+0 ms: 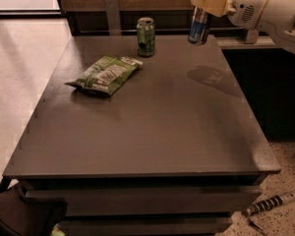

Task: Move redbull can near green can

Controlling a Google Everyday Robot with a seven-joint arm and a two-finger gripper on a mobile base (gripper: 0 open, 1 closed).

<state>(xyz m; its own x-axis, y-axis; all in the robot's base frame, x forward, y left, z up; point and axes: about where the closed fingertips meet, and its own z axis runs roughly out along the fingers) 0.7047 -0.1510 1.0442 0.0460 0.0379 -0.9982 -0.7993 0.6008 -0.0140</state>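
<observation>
The redbull can (199,26), slim and silver with a blue lower part, hangs tilted in the air above the table's far right corner, its top hidden inside my gripper (211,3). My gripper is shut on it, at the top right of the camera view, with the white arm reaching in from the right. The green can (146,36) stands upright at the table's far edge, to the left of the held can and well apart from it.
A flat green snack bag (104,73) lies on the grey table (147,127) left of centre. A wooden wall with metal brackets runs behind the table. A striped object (270,204) lies on the floor at lower right.
</observation>
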